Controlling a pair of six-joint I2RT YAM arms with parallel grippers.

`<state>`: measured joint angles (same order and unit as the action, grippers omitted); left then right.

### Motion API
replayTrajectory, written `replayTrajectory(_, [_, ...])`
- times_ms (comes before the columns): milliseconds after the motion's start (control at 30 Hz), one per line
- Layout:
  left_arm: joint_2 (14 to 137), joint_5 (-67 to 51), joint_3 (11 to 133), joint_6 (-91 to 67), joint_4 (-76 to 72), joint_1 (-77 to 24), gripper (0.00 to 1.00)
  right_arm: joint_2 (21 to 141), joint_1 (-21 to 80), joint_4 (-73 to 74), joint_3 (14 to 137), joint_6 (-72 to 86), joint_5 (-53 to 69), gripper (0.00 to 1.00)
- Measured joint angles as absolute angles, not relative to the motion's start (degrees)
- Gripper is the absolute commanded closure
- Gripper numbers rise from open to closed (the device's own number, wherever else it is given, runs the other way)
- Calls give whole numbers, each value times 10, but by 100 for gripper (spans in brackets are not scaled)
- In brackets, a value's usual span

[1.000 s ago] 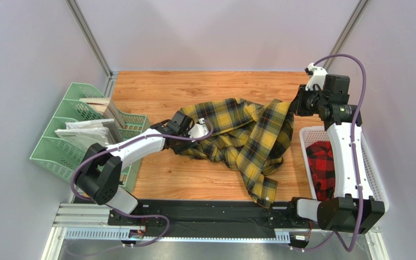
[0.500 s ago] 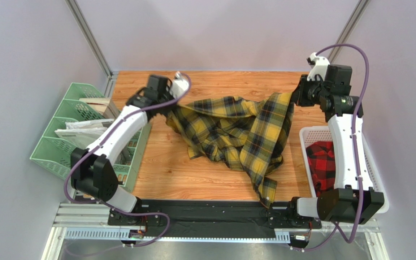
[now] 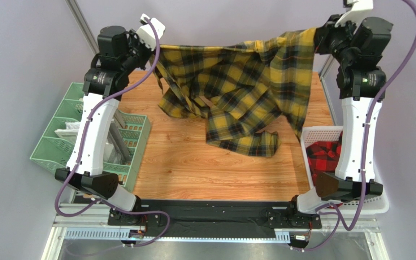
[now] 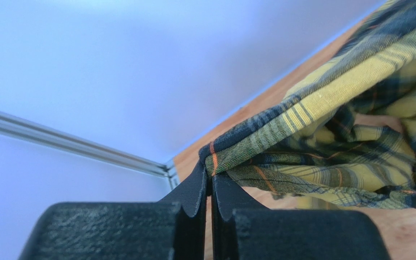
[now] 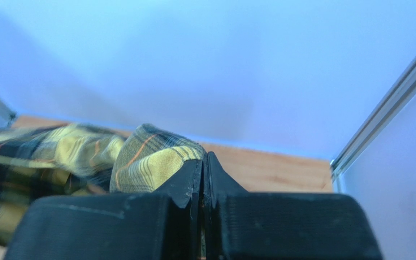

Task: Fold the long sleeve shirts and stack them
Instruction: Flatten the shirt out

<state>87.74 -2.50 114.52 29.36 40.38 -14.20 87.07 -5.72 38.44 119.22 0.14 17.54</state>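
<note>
The right arm's black plastic gripper (image 5: 203, 162) fills the six o'clock part of the view. Its two fingers (image 5: 186, 181) are pressed tight together, and a fold of the soft yellow-and-black checked cloth shirt (image 5: 150, 154) is pinched at their tips. The shirt runs off toward nine o'clock. Behind it lies a strip of brown wooden table (image 5: 280, 170). A pale bluish wall (image 5: 194, 65) fills twelve o'clock. A shiny metal post (image 5: 384, 114) slants up at three o'clock.
</note>
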Motion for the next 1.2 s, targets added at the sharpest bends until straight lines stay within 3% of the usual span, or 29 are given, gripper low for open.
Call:
replayTrajectory(533, [880, -76, 1203, 307, 421, -127, 100, 810, -58, 263, 1212, -20, 96, 100])
replayTrajectory(900, [568, -152, 1040, 290, 369, -126, 100, 575, -58, 264, 1175, -75, 88, 100])
replayTrajectory(1033, [508, -162, 1080, 272, 331, -126, 100, 517, -58, 237, 1230, -85, 84, 100])
replayTrajectory(1200, [529, -165, 1187, 263, 306, -126, 100, 524, -61, 189, 1334, -112, 86, 100])
